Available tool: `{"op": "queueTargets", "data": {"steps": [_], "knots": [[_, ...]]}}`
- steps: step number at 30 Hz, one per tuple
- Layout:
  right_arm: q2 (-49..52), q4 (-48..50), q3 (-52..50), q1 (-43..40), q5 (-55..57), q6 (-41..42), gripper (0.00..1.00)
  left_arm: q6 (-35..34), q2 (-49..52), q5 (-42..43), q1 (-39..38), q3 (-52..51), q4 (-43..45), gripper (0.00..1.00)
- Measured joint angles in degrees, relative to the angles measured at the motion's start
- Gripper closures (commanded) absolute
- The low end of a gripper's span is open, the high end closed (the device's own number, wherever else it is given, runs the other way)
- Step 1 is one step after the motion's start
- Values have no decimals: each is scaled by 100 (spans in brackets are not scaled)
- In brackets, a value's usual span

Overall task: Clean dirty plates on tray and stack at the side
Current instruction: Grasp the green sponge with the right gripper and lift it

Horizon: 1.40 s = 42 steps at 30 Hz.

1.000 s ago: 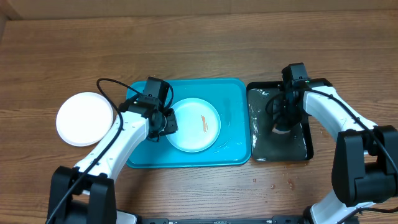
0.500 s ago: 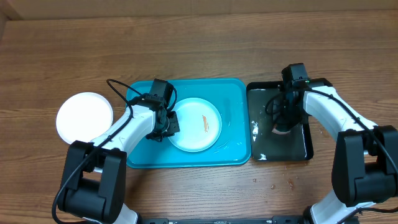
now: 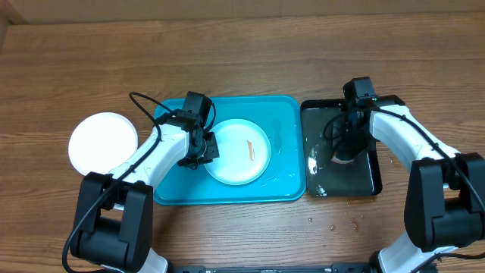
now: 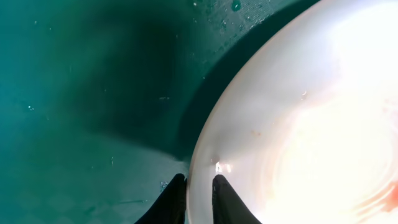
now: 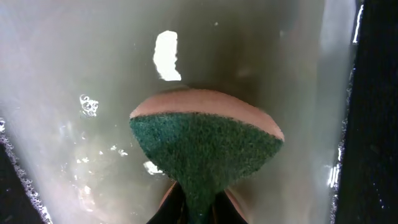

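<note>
Tray (image 3: pixel 284 189) lies flat mid-bench, long axis left to right across the overhead view, low rim all round. Smeared plate (image 3: pixel 236 163) sits face up on it, slightly right of the tray's middle. It is round, so no long axis, but its short red-orange streak (image 3: pixel 248 149) runs roughly front to back. Left gripper (image 4: pixel 199 182) is at the plate's left edge, jaws narrow, one finger on each side of the rim (image 4: pixel 205 134), closing on it. A dark shadow lies under that edge; can't tell if it is lifted. Bare wet tray floor is left of the plate, with a thinner strip to its right and slim margins front and back. White plate (image 3: pixel 102 144) lies flat on the bench (image 3: pixel 242 53) left of the tray, apart from its rim, with bare wood all round. Black tray (image 3: pixel 371 178) is just beside the tray's right rim, long axis front to back, holding water. Right gripper (image 5: pixel 194 202) is over it, jaws tight on a sponge (image 5: pixel 205 149), green scouring face toward the wrist camera, sponge down at the water. Open wood lies behind both trays, with a few droplets (image 3: pixel 333 226) on the front right.
</note>
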Motion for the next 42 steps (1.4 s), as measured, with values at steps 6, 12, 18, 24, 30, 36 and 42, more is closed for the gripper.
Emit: {"op": "queueTargets", "data": {"steps": [6,12,18,24,30,36,42], "knots": [[0,-26,0,2,0,2,93,0,0,22,0,2,-216,90],[0,-44,0,2,0,2,96,0,0,35,0,2,-262,96],[0,-20,0,2,0,-2,96,0,0,105,0,2,-162,96],[0,13,0,2,0,-7,96,9,0,365,0,2,48,91],[0,7,0,2,0,-7,96,2,0,450,0,2,63,87],[0,7,0,2,-2,-20,96,0,0,450,0,-11,72,89],[0,7,0,2,0,-22,96,-7,0,455,0,-168,234,96]]}}
